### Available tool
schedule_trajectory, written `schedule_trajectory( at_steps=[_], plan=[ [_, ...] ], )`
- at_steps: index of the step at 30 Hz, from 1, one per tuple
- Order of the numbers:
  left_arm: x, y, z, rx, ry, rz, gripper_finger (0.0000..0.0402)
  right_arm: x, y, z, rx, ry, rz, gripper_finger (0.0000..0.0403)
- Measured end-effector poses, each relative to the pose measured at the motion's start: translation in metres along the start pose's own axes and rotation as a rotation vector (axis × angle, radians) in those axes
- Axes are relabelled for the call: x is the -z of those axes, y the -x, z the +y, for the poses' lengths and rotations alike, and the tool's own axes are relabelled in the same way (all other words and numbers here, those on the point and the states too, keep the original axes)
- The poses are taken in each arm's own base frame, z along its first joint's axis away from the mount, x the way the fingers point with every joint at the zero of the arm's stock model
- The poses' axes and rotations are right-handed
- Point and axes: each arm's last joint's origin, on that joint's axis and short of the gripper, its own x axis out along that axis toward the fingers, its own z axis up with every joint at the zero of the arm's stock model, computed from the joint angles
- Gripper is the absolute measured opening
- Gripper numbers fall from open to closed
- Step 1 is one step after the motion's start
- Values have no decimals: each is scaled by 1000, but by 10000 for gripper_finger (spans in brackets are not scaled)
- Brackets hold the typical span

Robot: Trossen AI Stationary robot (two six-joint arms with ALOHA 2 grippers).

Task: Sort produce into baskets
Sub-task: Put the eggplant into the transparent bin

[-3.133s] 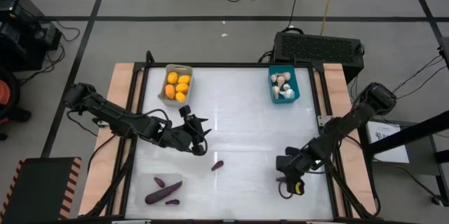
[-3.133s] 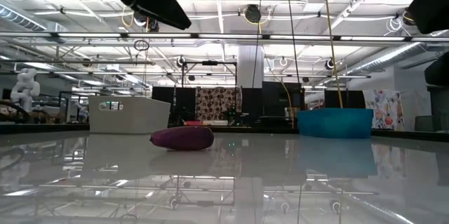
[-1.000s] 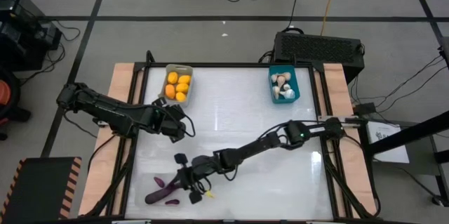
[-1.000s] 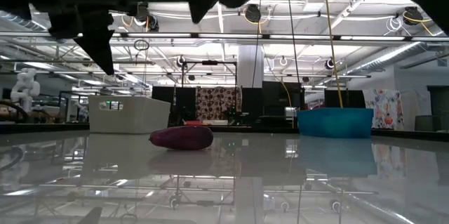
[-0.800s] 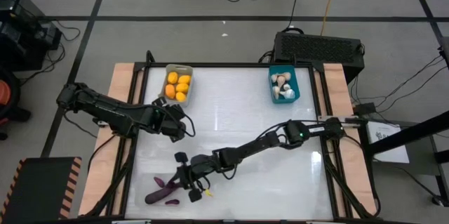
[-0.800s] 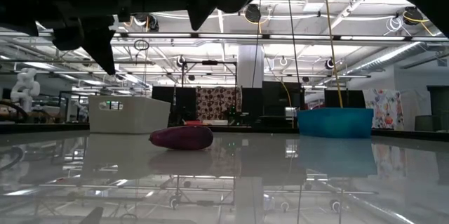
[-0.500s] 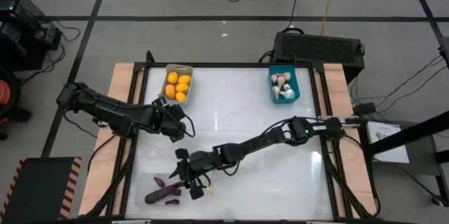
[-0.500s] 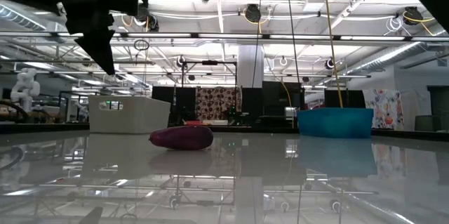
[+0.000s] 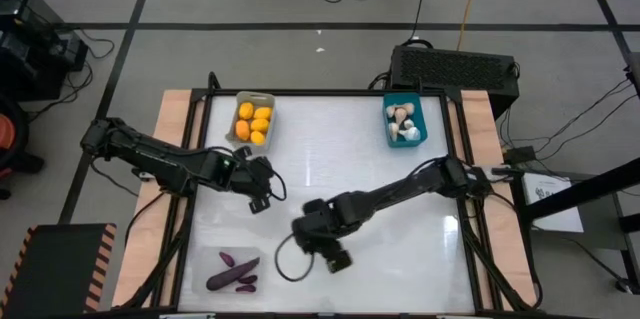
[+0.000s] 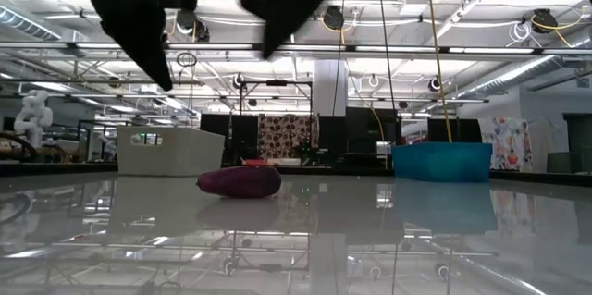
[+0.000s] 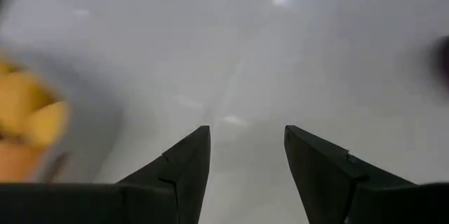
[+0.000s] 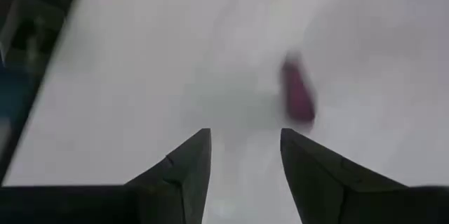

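Observation:
A small dark purple eggplant piece (image 10: 240, 181) lies on the white table near the middle. It shows ahead of my right gripper's fingers in the right wrist view (image 12: 298, 94), and my right arm hides it in the high view. My right gripper (image 12: 242, 133) is open and empty over the table's middle near part (image 9: 333, 256). My left gripper (image 11: 245, 129) is open and empty at the left middle (image 9: 262, 196), near the grey basket (image 9: 240, 131) of orange-yellow fruits (image 11: 24, 122). The clear basket (image 9: 215, 259) holds four purple pieces (image 9: 232, 274). The teal basket (image 9: 423, 124) holds garlic bulbs (image 9: 402, 119).
A large black box (image 9: 452, 67) stands beyond the table's far right edge. Wooden strips run along the table's left side (image 9: 170, 139) and right side (image 9: 478, 119). My right arm (image 9: 400, 194) stretches slantwise across the table's middle. White table surface (image 9: 330, 139) lies between the far baskets.
My right gripper has swung from beside the clear basket at the near left toward the table's right, to the near middle, and its arm has drawn back. My left gripper has shifted a little toward the table's middle and near edge. The eggplant piece has stayed in place.

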Motion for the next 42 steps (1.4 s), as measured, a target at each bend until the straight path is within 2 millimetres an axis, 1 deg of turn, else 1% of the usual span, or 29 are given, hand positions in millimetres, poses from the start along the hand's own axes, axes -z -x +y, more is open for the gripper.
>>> schedule_trajectory(
  at_steps=[4, 6, 10, 14, 19, 22, 24, 26, 29, 32, 34, 36, 37, 39, 42],
  plan=[
    [-9, 2, -15, 195, 0, -58, 192, 21, 4, 19, 39, 16, 224, 164],
    [-13, 2, -27, 288, -27, -107, 192, 30, 1, 26, 72, 13, 308, 164],
    [-17, -1, -55, 434, -99, -184, 192, 45, -8, 33, 135, -2, 330, 164],
    [-15, -12, -83, 504, -150, -223, 192, 69, -5, 36, 146, -64, 267, 164],
    [-10, -36, -113, 550, -140, -238, 192, 106, 8, 36, 154, -216, 65, 164],
    [-6, -51, -126, 551, -126, -209, 192, 127, 19, 37, 172, -295, -90, 164],
    [-7, -57, -130, 543, -130, -192, 192, 140, 25, 38, 173, -333, -172, 164],
    [-11, -61, -133, 537, -125, -190, 192, 150, 31, 40, 166, -361, -263, 164],
    [-16, -62, -133, 533, -119, -194, 192, 163, 38, 43, 165, -380, -373, 164],
    [-23, -61, -132, 536, -107, -215, 192, 174, 41, 46, 150, -385, -431, 164],
    [-24, -61, -131, 530, -104, -217, 192, 176, 43, 49, 150, -381, -472, 164],
    [-25, -62, -130, 518, -101, -218, 192, 180, 41, 51, 180, -380, -474, 164],
    [-25, -62, -130, 509, -101, -215, 192, 179, 41, 52, 184, -376, -495, 164],
    [-22, -63, -128, 481, -107, -192, 192, 180, 40, 54, 185, -362, -487, 164],
    [-18, -65, -125, 448, -54, -140, 192, 180, 40, 55, 182, -357, -485, 164]
  ],
)
